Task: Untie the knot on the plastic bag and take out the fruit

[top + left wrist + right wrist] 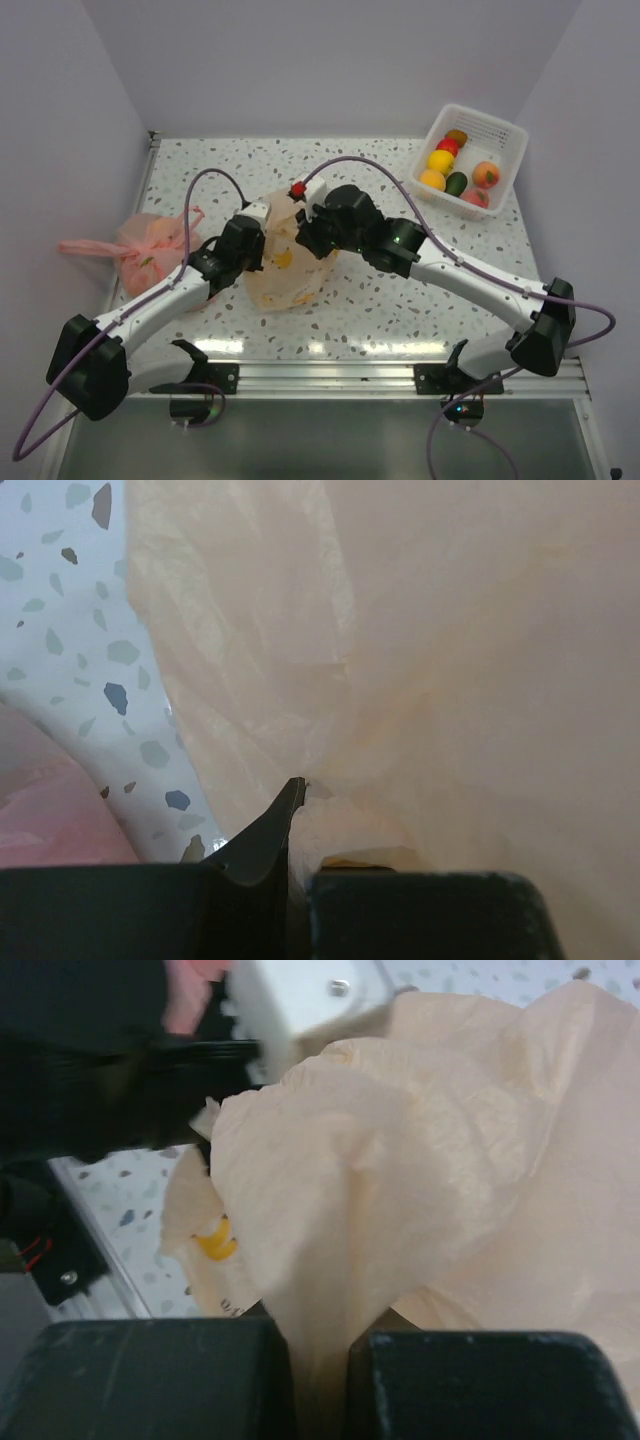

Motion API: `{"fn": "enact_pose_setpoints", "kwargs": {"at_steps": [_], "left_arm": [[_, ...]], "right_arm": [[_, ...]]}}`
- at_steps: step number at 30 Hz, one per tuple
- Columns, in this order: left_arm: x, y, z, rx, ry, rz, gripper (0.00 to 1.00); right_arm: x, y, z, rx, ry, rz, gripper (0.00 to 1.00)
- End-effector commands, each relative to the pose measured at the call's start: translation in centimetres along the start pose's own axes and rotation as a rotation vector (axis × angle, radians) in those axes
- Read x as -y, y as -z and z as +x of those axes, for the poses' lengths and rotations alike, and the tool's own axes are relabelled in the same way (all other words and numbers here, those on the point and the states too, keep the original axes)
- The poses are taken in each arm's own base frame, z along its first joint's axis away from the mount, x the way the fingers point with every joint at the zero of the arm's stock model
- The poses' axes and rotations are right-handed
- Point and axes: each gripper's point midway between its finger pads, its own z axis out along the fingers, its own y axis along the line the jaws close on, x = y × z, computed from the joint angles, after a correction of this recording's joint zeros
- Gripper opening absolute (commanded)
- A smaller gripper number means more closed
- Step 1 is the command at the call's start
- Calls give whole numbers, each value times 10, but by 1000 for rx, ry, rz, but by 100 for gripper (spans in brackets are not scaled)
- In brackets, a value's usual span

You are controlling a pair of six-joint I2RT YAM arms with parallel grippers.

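Observation:
The pale peach-orange plastic bag (287, 275) lies crumpled at the table's middle, between my two grippers. My left gripper (260, 252) is at its left side, shut on a fold of the film. In the left wrist view (305, 815) one dark fingertip (288, 798) shows and the bag (450, 660) covers the other. My right gripper (306, 240) is at the bag's top right. In its wrist view (318, 1355) it is shut on a drawn-up fold of the bag (420, 1180). The knot is hidden by the grippers and film. No fruit shows through the bag.
A pink tied bag (150, 248) lies at the left edge, close behind my left arm; it also shows in the left wrist view (50, 825). A white basket (500, 135) with several fruits stands at the back right. A small red fitting (297, 188) sits on my right gripper.

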Motion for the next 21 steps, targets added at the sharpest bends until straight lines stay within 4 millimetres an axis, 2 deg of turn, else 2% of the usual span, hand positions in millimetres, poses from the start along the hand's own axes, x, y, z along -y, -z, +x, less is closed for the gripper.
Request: {"fn": "enact_pose_setpoints", "kwargs": {"at_steps": [1, 4, 8, 9, 11, 12, 14, 15, 17, 18, 20, 21], "left_arm": [[-3, -5, -11, 5, 97, 31, 0], [-5, -5, -12, 2, 103, 28, 0], [-6, -4, -11, 7, 104, 29, 0], [-6, -4, -10, 4, 103, 28, 0], [-4, -4, -11, 5, 101, 38, 0], [-3, -4, -12, 8, 101, 43, 0], [-1, -3, -12, 9, 97, 56, 0], [-1, -4, -11, 7, 97, 60, 0], [1, -3, -12, 12, 97, 72, 0], [2, -3, -13, 17, 96, 76, 0], [3, -1, -15, 26, 95, 87, 0], [4, 0, -17, 34, 95, 92, 0]], "right_arm": [[-28, 30, -26, 64, 141, -47, 0], [-20, 21, -4, 39, 145, -13, 0], [9, 9, 26, 19, 90, 92, 0], [22, 2, 37, 10, 58, 126, 0], [36, -3, 48, 2, -13, 167, 0], [50, -5, 56, 0, -44, 215, 0], [62, -4, 61, 7, -110, 263, 1], [70, -2, 62, 9, -134, 292, 12], [80, 5, 60, 23, -165, 357, 22], [82, 9, 56, 23, -170, 375, 40], [87, 21, 46, 47, -187, 411, 63], [87, 28, 38, 58, -186, 418, 83]]}}
